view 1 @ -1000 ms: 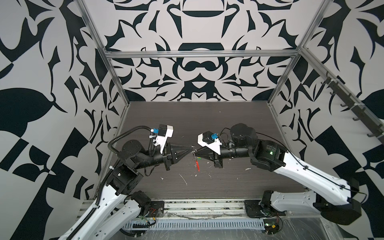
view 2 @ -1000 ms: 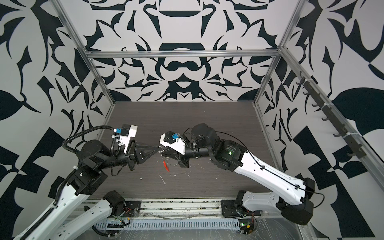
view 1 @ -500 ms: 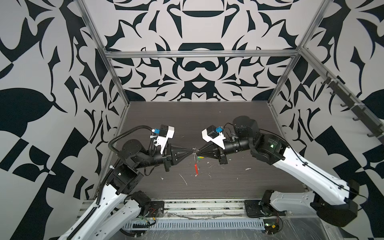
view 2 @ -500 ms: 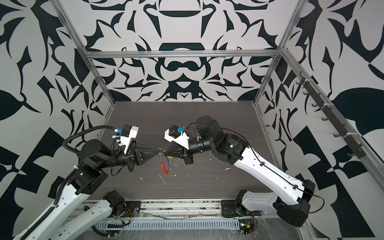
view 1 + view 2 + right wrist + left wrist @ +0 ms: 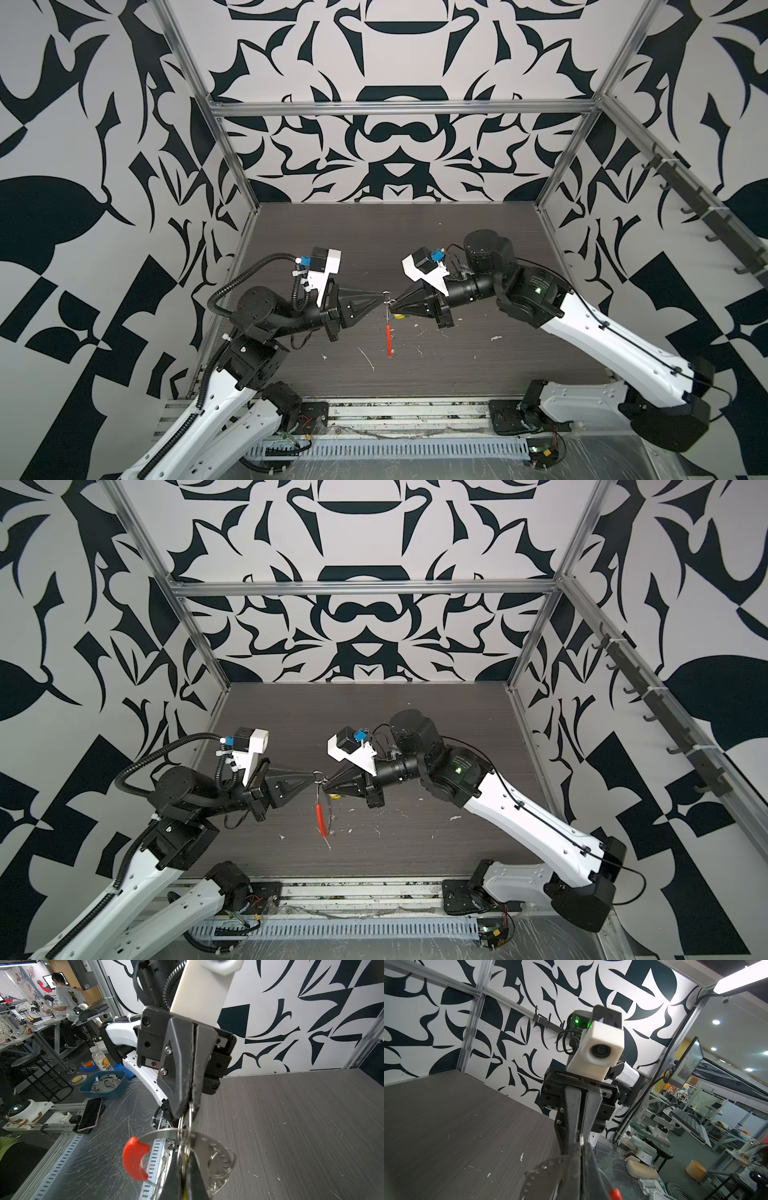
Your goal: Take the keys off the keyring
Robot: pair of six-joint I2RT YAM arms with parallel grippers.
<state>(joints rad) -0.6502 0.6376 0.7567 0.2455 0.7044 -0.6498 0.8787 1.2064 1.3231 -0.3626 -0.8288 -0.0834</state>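
In both top views my two grippers meet tip to tip over the middle of the dark table (image 5: 478, 374). The keyring (image 5: 209, 1147) hangs between them, off the table, and its red sleeve (image 5: 389, 340) (image 5: 320, 820) points down. My left gripper (image 5: 380, 296) (image 5: 581, 1157) is shut on a small silver ring (image 5: 190, 1109) strung on the keyring. My right gripper (image 5: 392, 305) (image 5: 187, 1178) is shut on the yellow key (image 5: 185, 1159); only a yellow sliver shows between its fingers. A yellow spot (image 5: 400, 316) shows under its tip. Other small rings (image 5: 222, 1163) hang on the band.
White flecks (image 5: 368, 359) are scattered over the table's front half. Patterned walls on aluminium posts close in the left, back and right. A slotted rail (image 5: 386, 449) runs along the front edge between the arm bases. A hook bar (image 5: 706, 216) is on the right wall.
My right arm has lifted and drawn back a little while turning its wrist. The keyring has swung and its red sleeve now hangs lower and straighter. The left gripper has hardly moved.
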